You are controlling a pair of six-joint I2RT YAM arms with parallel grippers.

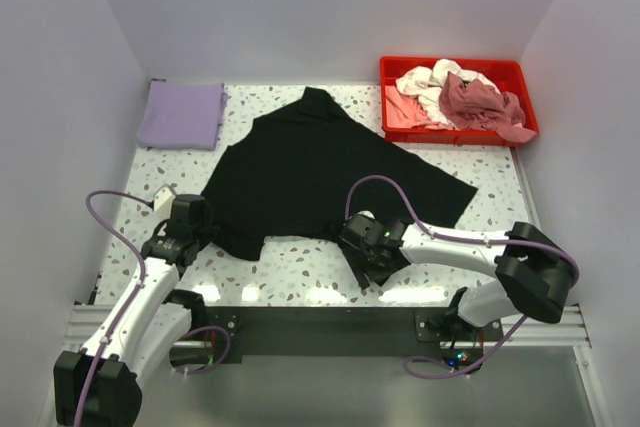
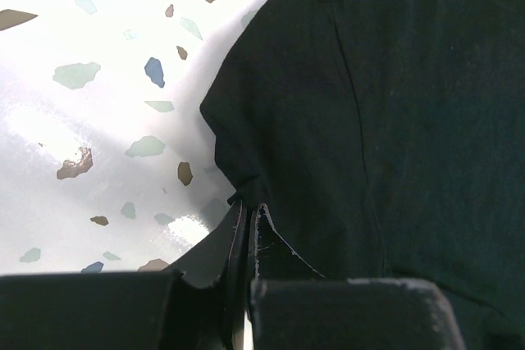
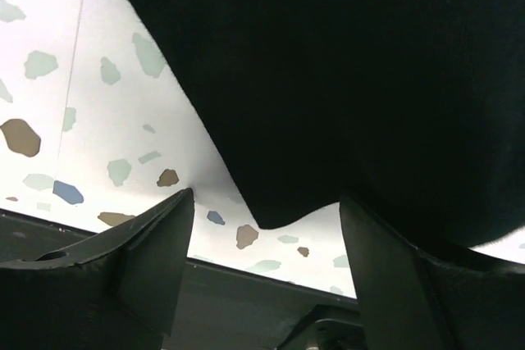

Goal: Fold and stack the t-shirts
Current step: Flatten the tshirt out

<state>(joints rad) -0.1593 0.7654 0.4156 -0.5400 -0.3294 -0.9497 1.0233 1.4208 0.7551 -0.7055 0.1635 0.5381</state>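
Note:
A large black t-shirt (image 1: 320, 172) lies spread flat across the middle of the table. My left gripper (image 1: 190, 219) sits at its near left corner, shut on a pinch of the black t-shirt's edge (image 2: 238, 178); in the left wrist view the gripper (image 2: 248, 211) has its jaws pressed together. My right gripper (image 1: 355, 237) is at the shirt's near hem, open. In the right wrist view a corner of the black t-shirt (image 3: 344, 63) dips between the fingers of the right gripper (image 3: 267, 202) without touching them. A folded lavender t-shirt (image 1: 182, 115) lies at the back left.
A red tray (image 1: 455, 64) at the back right holds a crumpled heap of pale pink, white and dusty-rose t-shirts (image 1: 455, 97). White walls close in the table on three sides. The table's near edge and a metal rail run just below both grippers.

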